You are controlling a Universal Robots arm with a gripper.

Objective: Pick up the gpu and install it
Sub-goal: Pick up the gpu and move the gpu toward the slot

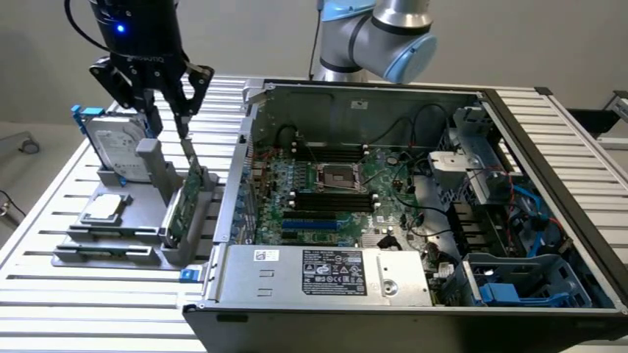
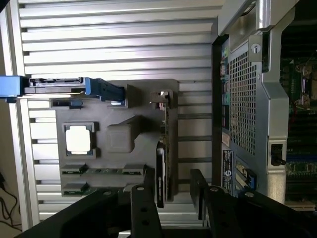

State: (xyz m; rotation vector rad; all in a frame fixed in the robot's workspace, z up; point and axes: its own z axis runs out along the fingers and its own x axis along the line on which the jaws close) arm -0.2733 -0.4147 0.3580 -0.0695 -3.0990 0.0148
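The gpu (image 1: 187,200) (image 2: 166,148) is seen standing on edge in the grey holder (image 1: 118,229) (image 2: 130,166) on the table (image 1: 59,294), at the holder's side nearest the open computer case (image 1: 393,99). The gripper (image 1: 169,126) (image 2: 171,203) is poised above the holder with its fingers (image 2: 143,213) spread, one to each face of the card, nothing pinched. The card is judged light and stiff but fragile, so it is best taken across its upper edge, board and black cooler pressed flat.

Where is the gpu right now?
The gpu stands on edge in the grey holder at the exterior view's left, between the processor chip and the open computer case, with the open hand right above it.
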